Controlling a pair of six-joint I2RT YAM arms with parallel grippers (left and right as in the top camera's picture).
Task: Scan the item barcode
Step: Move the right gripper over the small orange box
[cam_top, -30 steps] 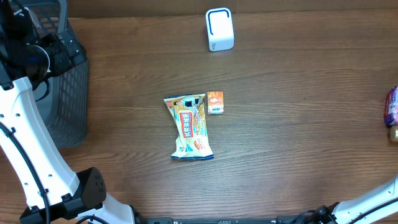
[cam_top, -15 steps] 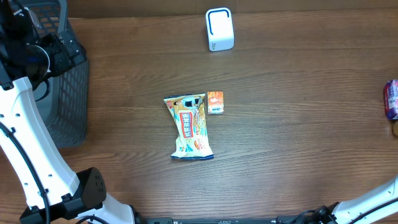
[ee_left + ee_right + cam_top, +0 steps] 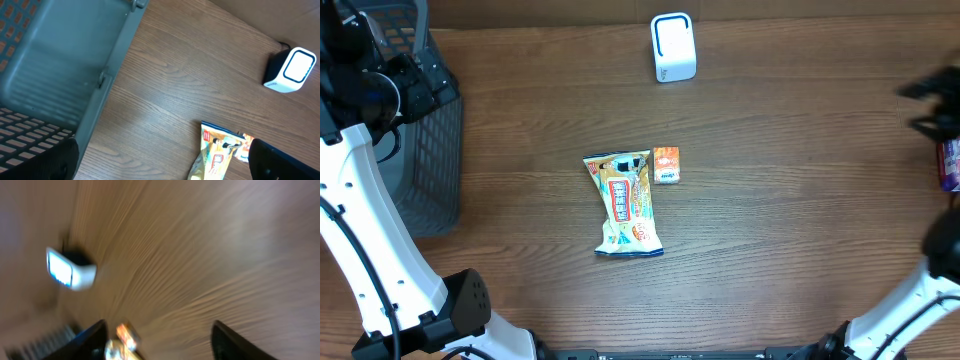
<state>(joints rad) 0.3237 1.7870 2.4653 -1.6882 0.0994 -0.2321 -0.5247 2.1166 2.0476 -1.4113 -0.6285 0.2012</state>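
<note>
Brown wood-grain tabletop (image 3: 800, 220) is filling the overhead view. A white barcode scanner (image 3: 673, 47) with a blue-rimmed window is standing near the far edge, at the middle. A snack packet (image 3: 625, 203), printed in yellow, red and blue, is lying flat at the centre of the tabletop, its long side running toward the near edge. A small orange box (image 3: 666, 164) is lying just beside the packet's far right corner. A purple item (image 3: 949, 165) is sitting at the right edge, cut off by the frame, with too little showing to name it. A dark grey mesh basket (image 3: 425, 160) is standing at the left edge.

The white left arm (image 3: 360, 230) is reaching up the left side, its dark wrist hanging over the basket. In the left wrist view, the left fingers (image 3: 282, 162) are standing wide apart at the two bottom corners and holding nothing. The basket's rim and smooth floor are filling the left half of that view, with the scanner and the packet showing on the wood to the right.

The right fingers (image 3: 928, 100) are showing overhead as a dark blur near the right edge, close to the purple item; whether they are touching it I cannot tell. In the heavily blurred right wrist view they are standing apart, with the orange box and an edge of the packet showing between them, beside the left finger.
</note>
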